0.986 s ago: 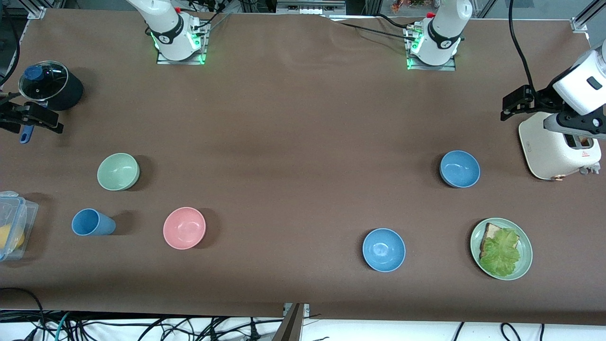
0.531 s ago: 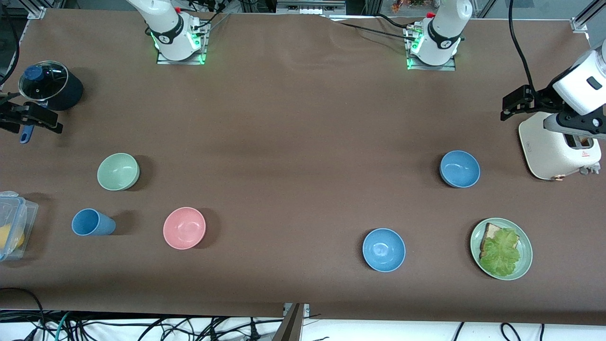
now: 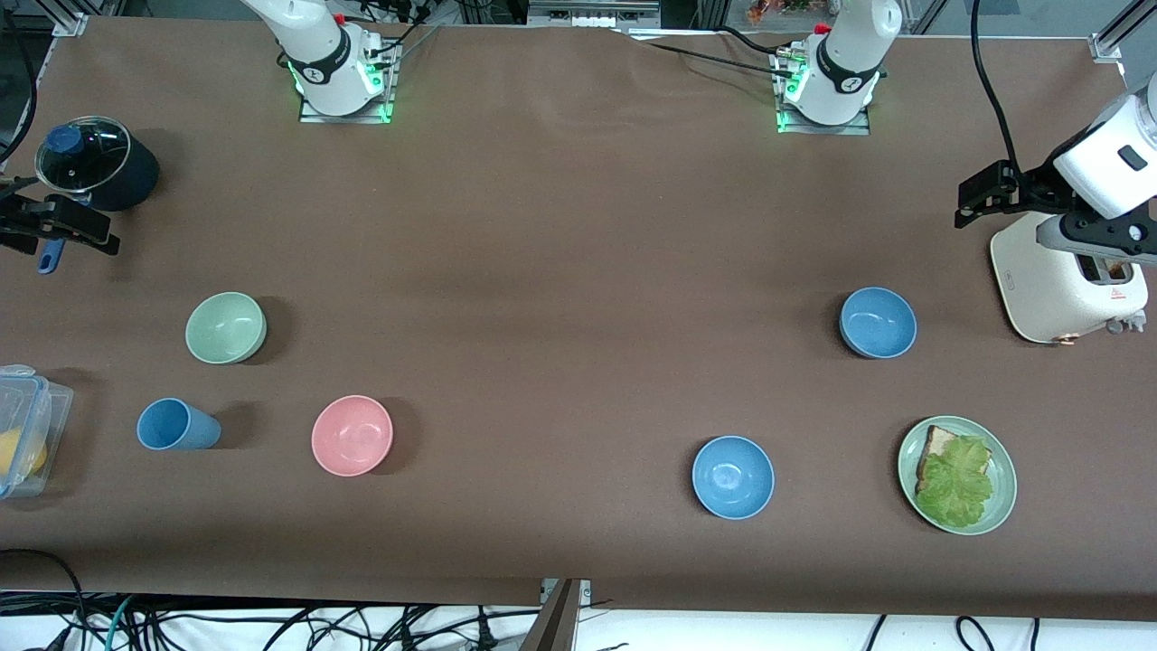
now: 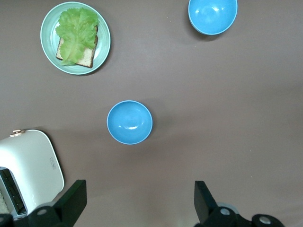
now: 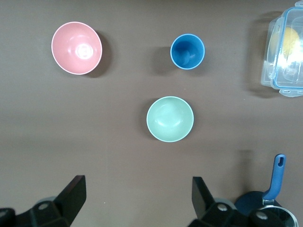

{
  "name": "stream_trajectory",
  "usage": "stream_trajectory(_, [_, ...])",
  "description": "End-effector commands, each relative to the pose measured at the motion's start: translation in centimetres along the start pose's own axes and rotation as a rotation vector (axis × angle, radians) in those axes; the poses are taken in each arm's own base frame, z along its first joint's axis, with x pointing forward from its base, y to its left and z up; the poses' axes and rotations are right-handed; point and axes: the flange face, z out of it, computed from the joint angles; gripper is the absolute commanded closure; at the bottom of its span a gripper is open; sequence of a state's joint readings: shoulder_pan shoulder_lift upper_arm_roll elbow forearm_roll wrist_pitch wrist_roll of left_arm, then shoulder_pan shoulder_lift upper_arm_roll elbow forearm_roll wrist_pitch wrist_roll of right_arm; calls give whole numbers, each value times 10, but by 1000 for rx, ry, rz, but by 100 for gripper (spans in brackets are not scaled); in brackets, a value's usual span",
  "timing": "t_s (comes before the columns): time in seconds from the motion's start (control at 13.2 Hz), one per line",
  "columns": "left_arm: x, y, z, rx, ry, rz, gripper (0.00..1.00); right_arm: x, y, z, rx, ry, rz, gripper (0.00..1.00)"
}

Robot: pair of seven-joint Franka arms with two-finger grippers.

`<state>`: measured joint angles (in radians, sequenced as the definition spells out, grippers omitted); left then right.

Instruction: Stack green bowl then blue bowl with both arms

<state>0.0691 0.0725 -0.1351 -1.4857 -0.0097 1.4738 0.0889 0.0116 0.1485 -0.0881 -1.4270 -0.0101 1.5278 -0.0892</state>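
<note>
The green bowl (image 3: 225, 327) (image 5: 170, 118) sits upright and empty toward the right arm's end of the table. The blue bowl (image 3: 878, 322) (image 4: 129, 122), a muted mid-blue, stands toward the left arm's end, beside the toaster. My right gripper (image 3: 59, 226) (image 5: 137, 198) hangs high over the table's end next to the pot, open and empty. Up beside the toaster my left gripper (image 3: 985, 194) (image 4: 140, 203) is also open, holding nothing. Both bowls lie apart from the grippers.
A brighter blue bowl (image 3: 733, 476), a pink bowl (image 3: 352, 435) and a blue cup (image 3: 176, 425) stand nearer the front camera. A plate (image 3: 1003, 506) carries bread and lettuce. A white toaster (image 3: 1067, 280), a lidded pot (image 3: 95, 163) and a clear box (image 3: 27, 434) sit at the ends.
The left arm's hand has stayed where it was. Bowls and the right gripper have stayed put.
</note>
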Motion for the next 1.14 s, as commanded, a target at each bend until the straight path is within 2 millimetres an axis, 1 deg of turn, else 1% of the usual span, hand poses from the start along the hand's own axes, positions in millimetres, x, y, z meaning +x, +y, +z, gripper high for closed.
stream_trajectory(0.0, [-5,5,-10,-5,-3,1,0,-2,4,-1,1,9,0,1])
stream_trajectory(0.08, [-4,12,-11,-5,0,15,0,-2,4,-1,1,11,0,1])
stream_trajectory(0.46, [-4,15,-12,4,4,23,0,-2,4,-1,-1,11,-1,1])
stream_trajectory(0.53, [-4,20,-12,4,3,31,0,0,5,3,-2,3,0,1])
stream_trajectory(0.68, [-3,23,-12,7,5,36,0,9,3,21,-9,-31,0,1])
stream_trajectory(0.76, [-3,22,-12,8,5,36,0,8,5,21,-6,-31,1,1])
stream_trajectory(0.83, [-3,22,-12,9,7,35,0,8,8,23,-1,-37,9,1])
stream_trajectory(0.99, [-3,21,-12,10,5,35,0,8,28,29,12,-44,39,1])
stream_trajectory(1.06, [-3,21,-12,10,5,35,0,11,37,41,27,-65,36,1])
